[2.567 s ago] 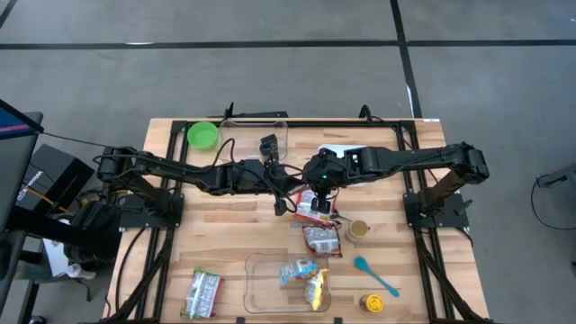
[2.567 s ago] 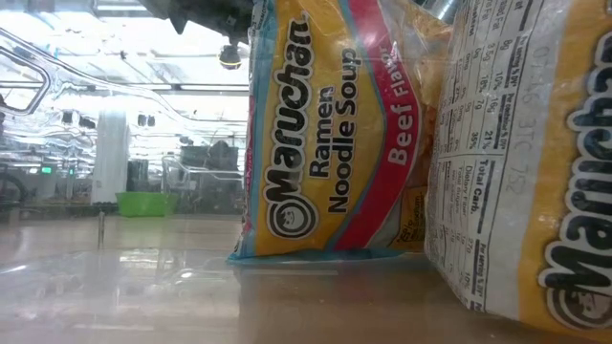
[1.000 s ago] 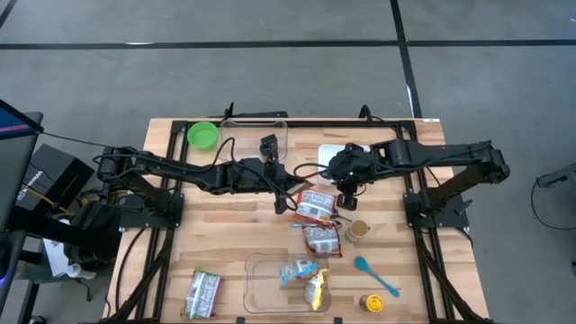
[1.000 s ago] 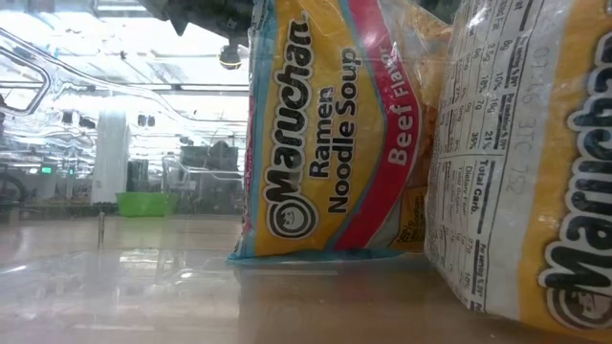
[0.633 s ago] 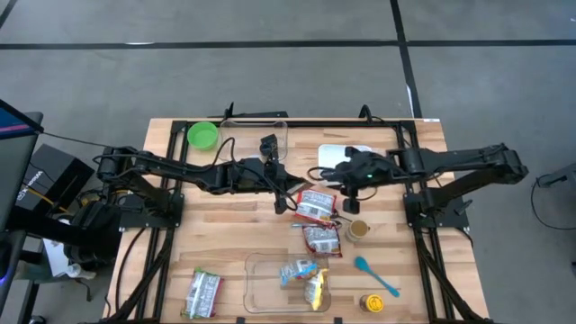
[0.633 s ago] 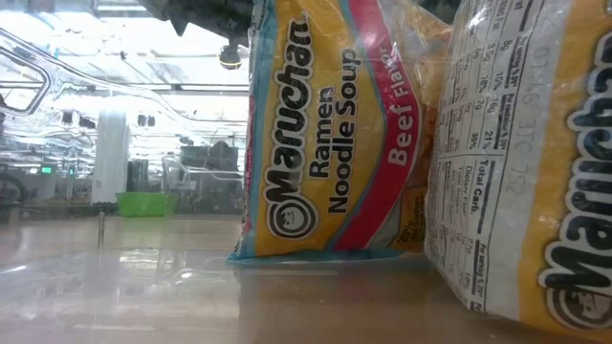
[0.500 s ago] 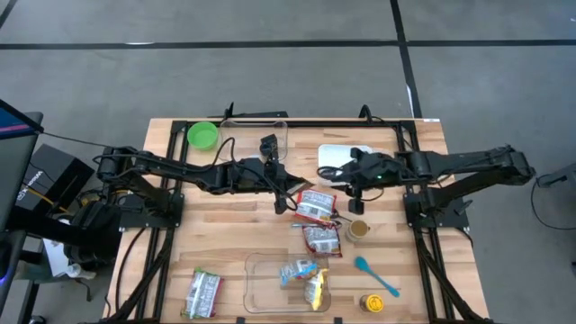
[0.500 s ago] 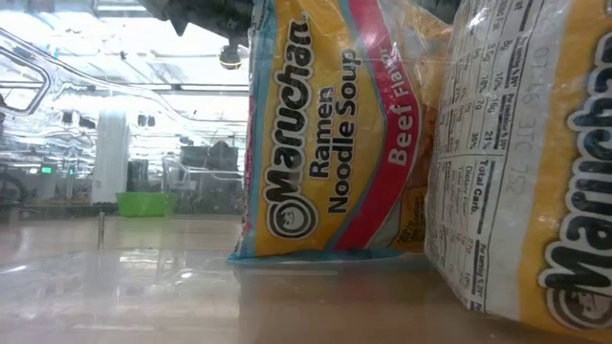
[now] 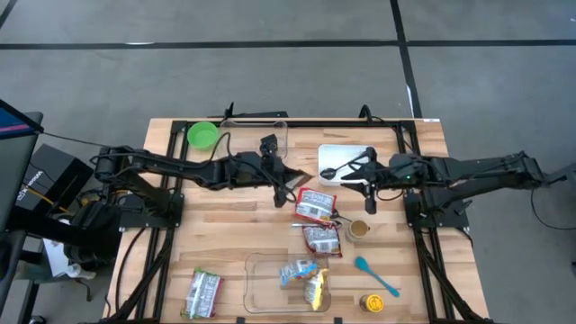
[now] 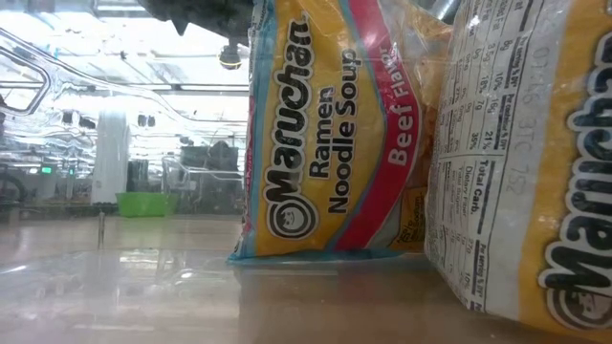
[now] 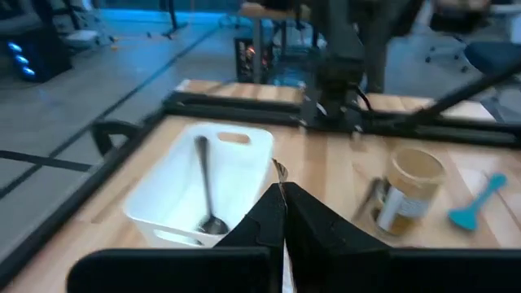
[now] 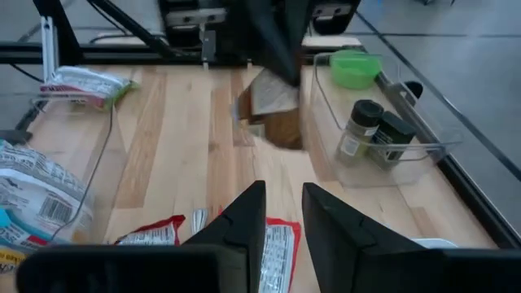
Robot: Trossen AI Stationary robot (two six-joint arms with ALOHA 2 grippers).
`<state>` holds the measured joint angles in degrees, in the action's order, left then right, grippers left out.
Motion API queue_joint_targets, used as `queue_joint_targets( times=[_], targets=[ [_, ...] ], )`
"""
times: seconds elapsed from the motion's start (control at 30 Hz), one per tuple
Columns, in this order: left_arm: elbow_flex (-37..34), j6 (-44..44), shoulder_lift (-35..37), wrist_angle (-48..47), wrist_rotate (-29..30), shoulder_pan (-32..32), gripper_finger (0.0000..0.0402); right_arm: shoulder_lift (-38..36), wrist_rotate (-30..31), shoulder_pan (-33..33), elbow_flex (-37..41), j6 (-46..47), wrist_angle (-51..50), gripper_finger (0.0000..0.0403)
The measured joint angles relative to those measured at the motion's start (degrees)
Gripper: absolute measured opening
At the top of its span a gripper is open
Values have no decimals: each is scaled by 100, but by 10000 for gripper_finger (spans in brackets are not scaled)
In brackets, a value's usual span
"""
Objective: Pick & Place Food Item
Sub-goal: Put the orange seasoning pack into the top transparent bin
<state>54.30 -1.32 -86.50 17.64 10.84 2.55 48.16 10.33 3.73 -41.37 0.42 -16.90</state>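
Ramen packet (image 9: 314,203) lies beside the slightly parted right end effector (image 9: 368,191); left end effector (image 9: 286,191) pinched closed.

Looks like a robotics lab to us

We see a wooden bench (image 9: 225,225) on grey concrete floor (image 9: 270,81), a computer monitor (image 9: 13,121) at left, and bright open workspace behind.

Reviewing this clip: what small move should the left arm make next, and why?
Probably carry its load toward the clear bin at the table's back. The left gripper looks shut on a small packet held clear of the wood, and the bin already holds jars. The right gripper is open beside the white tray, out of that path.
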Motion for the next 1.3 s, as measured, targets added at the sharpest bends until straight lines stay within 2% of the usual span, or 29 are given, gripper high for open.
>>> queue_joint_targets(
  times=[0.4,0.63,0.93,1.3],
  targets=[
    [-21,280,1071,-358,25,1129,0,-134,1,-55,274,-106,303,77],
    [-413,280,1621,-300,26,2064,0,-15,3,-55,278,-107,259,77],
    [-1342,280,1744,849,-39,2949,0,239,2,-55,274,-347,609,77],
    [-2608,258,1738,2452,-270,3451,0,284,2,-133,274,-346,670,77]
  ],
)
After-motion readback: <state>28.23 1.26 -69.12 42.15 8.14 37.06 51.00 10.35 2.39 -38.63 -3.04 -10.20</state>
